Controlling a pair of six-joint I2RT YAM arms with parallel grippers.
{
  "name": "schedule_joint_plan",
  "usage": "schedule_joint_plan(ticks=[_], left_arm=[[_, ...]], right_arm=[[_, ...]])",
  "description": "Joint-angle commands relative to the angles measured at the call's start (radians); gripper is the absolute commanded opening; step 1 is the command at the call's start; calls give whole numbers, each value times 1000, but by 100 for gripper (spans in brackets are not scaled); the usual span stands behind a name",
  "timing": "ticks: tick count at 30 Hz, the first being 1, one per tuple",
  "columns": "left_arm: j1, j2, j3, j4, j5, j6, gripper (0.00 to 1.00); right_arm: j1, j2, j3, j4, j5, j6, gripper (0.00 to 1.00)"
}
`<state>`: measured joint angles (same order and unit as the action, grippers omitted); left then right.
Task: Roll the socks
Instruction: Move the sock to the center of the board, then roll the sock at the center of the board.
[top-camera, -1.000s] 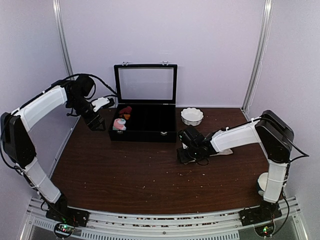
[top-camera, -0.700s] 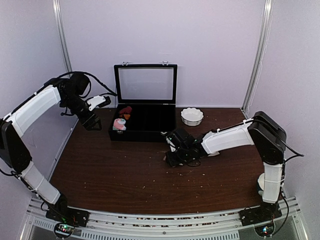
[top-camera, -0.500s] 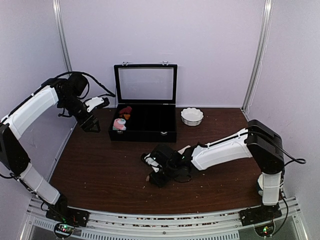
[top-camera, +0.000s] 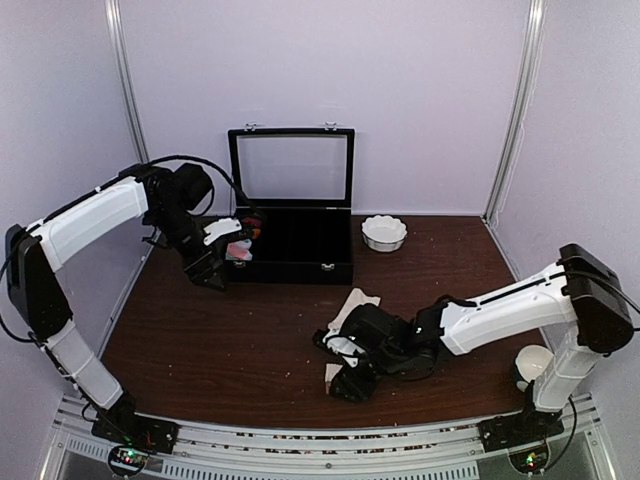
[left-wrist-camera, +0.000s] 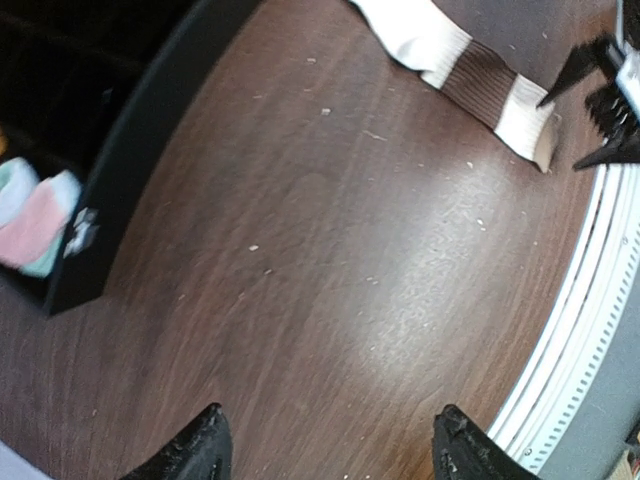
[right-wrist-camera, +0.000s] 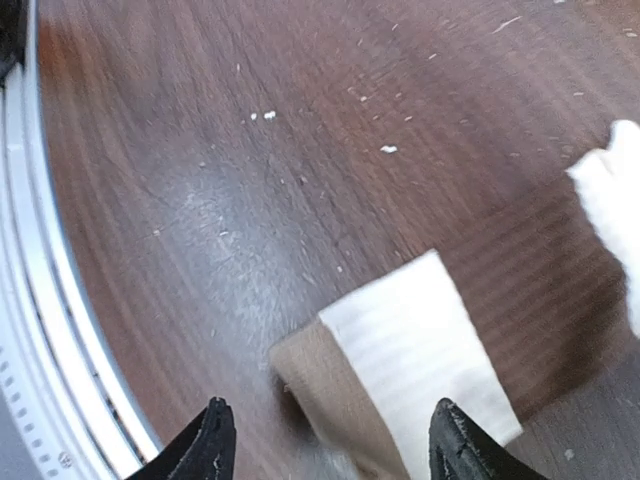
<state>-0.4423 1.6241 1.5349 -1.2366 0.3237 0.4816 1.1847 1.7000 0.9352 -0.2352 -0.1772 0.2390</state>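
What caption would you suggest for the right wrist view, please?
Open right gripper above the tan end of the cream sock on the wooden table.

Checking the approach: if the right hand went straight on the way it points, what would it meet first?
Likely the cream sock, its tan-banded end on the table just ahead of the right hand; depth unclear.

The left arm (top-camera: 95, 215) is arching over the table's (top-camera: 230, 350) far-left corner, the left gripper (top-camera: 210, 265) hanging with jaws spread, gripping nothing. The right arm (top-camera: 500, 305) is stretching low toward the near edge, the right gripper (top-camera: 350, 378) gaping too.
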Motion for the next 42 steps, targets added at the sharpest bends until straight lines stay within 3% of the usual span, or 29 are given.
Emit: schedule_joint_plan(ticks=[1, 5, 9, 13, 15, 16, 17, 22, 25, 26, 27, 30, 34, 42], left_arm=[[-50, 74, 45, -15, 69, 58, 71], [-103, 146, 92, -16, 126, 76, 71], [-156, 197, 123, -9, 196, 117, 70], [-190, 236, 139, 21, 238, 132, 70], [-195, 257, 158, 28, 251, 135, 70], [-197, 269, 173, 32, 257, 135, 69], [-202, 281, 187, 36, 256, 132, 68], [-223, 358, 278, 41, 267, 114, 66], [-243, 398, 313, 55, 248, 115, 65], [-249, 411, 319, 64, 244, 114, 65], [-254, 424, 324, 74, 240, 115, 65], [-276, 479, 359, 92, 215, 112, 65], [-306, 553, 435, 93, 228, 108, 65], [-411, 658, 496, 169, 109, 160, 65]], right_arm=[[-15, -158, -70, 83, 47, 91, 67], [-13, -310, -143, 86, 107, 213, 69], [41, -405, -174, -46, 195, 300, 67], [91, -456, -191, -121, 211, 267, 71], [98, -453, -195, -140, 245, 210, 83], [98, -449, -204, -118, 246, 168, 97], [102, -440, -205, -100, 261, 139, 100], [127, -463, -280, 98, 461, 139, 96], [157, -475, -265, 43, 602, 111, 87], [175, -483, -261, 17, 685, 115, 89], [188, -498, -264, -11, 771, 143, 99], [198, -561, -325, -14, 919, 258, 100], [192, -644, -374, -16, 926, 425, 100], [193, -697, -508, 164, 631, 201, 93]])
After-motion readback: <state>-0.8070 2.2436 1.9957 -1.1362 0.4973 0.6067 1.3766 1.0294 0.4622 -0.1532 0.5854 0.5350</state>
